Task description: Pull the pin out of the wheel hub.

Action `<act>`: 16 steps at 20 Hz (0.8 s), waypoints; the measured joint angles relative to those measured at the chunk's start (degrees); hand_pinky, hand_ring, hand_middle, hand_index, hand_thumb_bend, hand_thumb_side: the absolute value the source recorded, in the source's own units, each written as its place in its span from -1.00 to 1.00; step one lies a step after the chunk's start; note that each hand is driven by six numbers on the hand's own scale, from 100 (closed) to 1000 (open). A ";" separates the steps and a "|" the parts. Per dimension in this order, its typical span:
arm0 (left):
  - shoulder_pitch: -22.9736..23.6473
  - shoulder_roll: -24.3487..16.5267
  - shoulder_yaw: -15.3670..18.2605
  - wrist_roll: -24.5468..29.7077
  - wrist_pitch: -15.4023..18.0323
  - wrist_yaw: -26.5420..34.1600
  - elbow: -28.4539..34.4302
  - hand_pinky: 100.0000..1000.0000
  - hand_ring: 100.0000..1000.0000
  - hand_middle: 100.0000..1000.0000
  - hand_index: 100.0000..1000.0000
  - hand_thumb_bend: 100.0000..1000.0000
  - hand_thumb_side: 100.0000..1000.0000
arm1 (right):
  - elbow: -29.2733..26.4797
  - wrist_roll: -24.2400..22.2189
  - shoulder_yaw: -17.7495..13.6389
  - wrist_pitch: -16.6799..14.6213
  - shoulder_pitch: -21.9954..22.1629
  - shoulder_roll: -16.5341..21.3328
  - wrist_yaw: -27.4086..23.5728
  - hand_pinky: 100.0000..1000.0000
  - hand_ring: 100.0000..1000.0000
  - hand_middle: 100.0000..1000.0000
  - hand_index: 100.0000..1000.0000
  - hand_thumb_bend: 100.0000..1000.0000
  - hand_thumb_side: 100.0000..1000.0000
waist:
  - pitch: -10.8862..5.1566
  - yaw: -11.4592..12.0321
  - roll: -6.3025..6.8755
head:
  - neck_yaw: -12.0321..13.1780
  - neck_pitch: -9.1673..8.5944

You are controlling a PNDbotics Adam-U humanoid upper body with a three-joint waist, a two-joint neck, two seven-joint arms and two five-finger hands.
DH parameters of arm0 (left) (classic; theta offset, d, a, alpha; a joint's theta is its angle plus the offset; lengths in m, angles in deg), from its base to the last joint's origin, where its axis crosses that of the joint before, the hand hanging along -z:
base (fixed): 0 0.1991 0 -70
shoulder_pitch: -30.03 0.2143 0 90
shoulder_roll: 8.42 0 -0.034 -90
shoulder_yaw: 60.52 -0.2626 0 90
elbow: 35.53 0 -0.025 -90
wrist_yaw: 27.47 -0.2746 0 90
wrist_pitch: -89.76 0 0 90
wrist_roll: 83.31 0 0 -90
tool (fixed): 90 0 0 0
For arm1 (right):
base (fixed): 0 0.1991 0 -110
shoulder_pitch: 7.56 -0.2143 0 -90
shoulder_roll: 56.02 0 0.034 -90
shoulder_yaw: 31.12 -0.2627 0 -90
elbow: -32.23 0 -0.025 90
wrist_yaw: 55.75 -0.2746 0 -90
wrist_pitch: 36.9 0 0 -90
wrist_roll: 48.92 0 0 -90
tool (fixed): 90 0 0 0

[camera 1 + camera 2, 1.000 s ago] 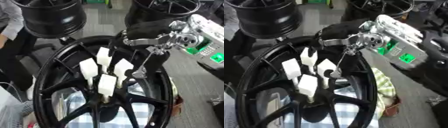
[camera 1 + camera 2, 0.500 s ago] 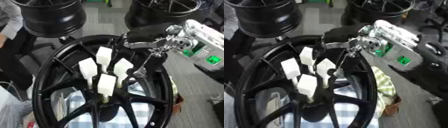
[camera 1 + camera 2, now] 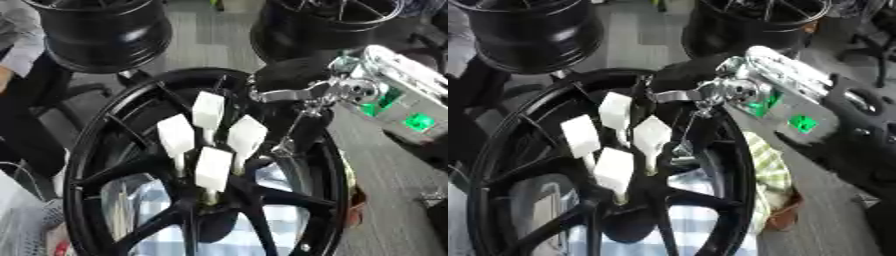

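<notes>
Two views from one head-mounted stereo pair, both looking steeply down and slightly forward, close in. Framed tight on the black wheel hub [image 3: 201, 165] with white pins [image 3: 210, 170] at its centre; hub fills most of each picture, lower rim cut off by bottom edge. Right eye view set a little to the right: hub sits further left there, more of the right hand [image 3: 710, 95] and its silver forearm visible. Shared by both: hub, pins, hand, two black rims [image 3: 109, 30] along the top edge, grey floor.
</notes>
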 measured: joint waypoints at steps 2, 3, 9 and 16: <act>0.00 0.01 0.00 0.02 0.02 0.03 0.00 0.43 0.65 0.44 0.71 -0.38 0.39 | 1.23 0.30 -0.01 -0.83 0.01 -0.29 0.24 0.66 0.59 0.50 0.58 -0.55 -1.00 | 0.04 0.01 0.02 | 0.00 -0.01; 0.00 0.01 -0.01 0.03 0.03 0.03 0.00 0.43 0.65 0.44 0.71 -0.38 0.40 | 1.79 0.47 -0.01 -1.27 0.01 -0.53 0.37 0.66 0.59 0.50 0.58 -0.55 -1.00 | 0.09 0.04 0.02 | 0.00 -0.04; 0.00 0.06 -0.02 0.14 0.14 0.03 0.00 0.43 0.65 0.44 0.71 -0.39 0.40 | 4.62 1.59 -0.01 -3.01 0.33 -1.41 0.72 0.64 0.55 0.44 0.54 -0.62 -1.00 | 0.39 0.22 0.05 | 0.00 -0.42; 0.00 0.46 -0.02 0.14 0.15 0.04 0.00 0.43 0.65 0.43 0.71 -0.40 0.40 | 5.44 3.51 0.00 -2.99 0.49 -1.66 0.12 0.63 0.51 0.32 0.45 -0.62 -1.00 | 0.50 0.24 0.03 | 0.00 -0.42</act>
